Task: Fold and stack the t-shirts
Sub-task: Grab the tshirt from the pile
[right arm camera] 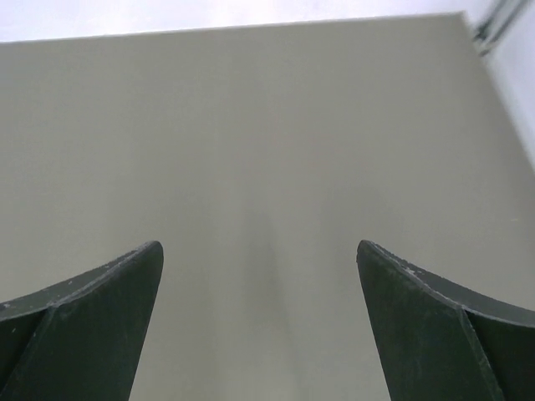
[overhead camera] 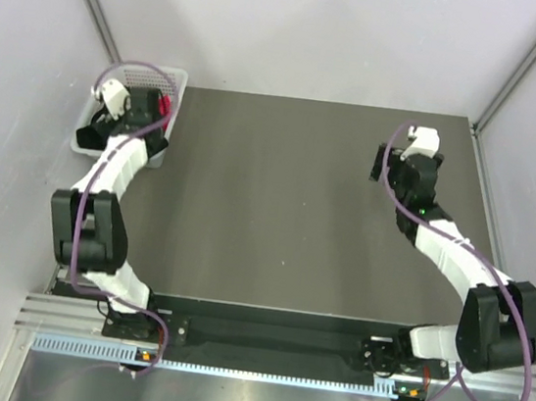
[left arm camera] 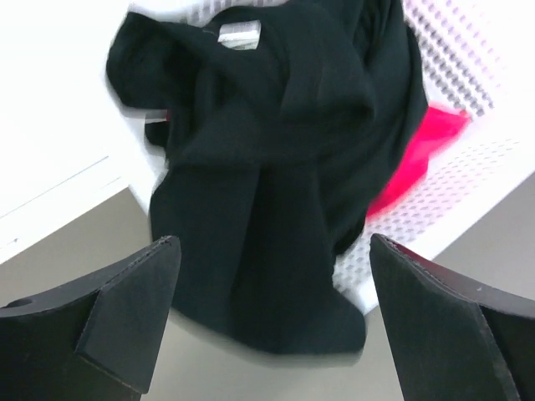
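Now | my left gripper (left arm camera: 272, 242) gapes wide, holding nothing, over black t-shirt (left arm camera: 276, 167) heaped on red-pink t-shirt (left arm camera: 418, 159) in basket (left arm camera: 468, 192) | right gripper (right arm camera: 259, 246) wide, empty | risk: I pinch both shirts together.

Crumpled black t-shirt (left arm camera: 276, 192) over red-pink t-shirt (left arm camera: 418, 154)

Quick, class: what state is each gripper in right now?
Left gripper: open, holding nothing, over the black t-shirt.
Right gripper: open, holding nothing, over the table.
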You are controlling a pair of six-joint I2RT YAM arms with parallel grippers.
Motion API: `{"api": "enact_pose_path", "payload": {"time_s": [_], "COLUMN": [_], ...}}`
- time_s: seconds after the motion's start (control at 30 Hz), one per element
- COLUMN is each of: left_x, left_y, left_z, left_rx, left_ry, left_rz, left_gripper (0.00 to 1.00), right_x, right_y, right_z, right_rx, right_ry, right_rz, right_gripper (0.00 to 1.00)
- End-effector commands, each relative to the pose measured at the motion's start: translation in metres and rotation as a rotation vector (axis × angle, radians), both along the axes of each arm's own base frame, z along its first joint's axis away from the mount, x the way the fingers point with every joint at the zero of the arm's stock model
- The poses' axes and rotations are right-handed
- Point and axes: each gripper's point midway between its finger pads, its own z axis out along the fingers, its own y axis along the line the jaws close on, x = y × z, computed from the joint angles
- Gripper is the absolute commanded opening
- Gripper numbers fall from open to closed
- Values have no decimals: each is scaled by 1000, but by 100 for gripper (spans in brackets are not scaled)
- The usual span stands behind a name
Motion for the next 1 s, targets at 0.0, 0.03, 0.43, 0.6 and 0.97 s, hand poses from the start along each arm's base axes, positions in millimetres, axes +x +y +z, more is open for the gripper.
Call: {"api": "enact_pose_path", "payload": {"time_s": [0.0, 0.03, 0.43, 0.6, 0.97], "left_x": [18, 29, 134, 165, 171], "left_y": [23, 27, 75, 76, 66], "left_z": [10, -4, -44, -48, 22], "left_rx": [-66, -93, -353, -452, -533], "left_ry": [97, 131, 23, -74, -288], "left_rz": [-46, -66, -211, -268, -263], "left_gripper": [99, 99, 96, 89, 0], "right_x": [-12, -17, -25, -21, -15], "right_y": [23, 25, 34, 37, 44], "right_z": [-23, -32, -51, -57, -69], "right_rx": [65, 58, 70, 83, 94], "right_ry": [253, 308, 365, 386, 457], "right_rz": [63, 75, 127, 125, 142], "right_gripper": [100, 100, 100, 100, 100]}}
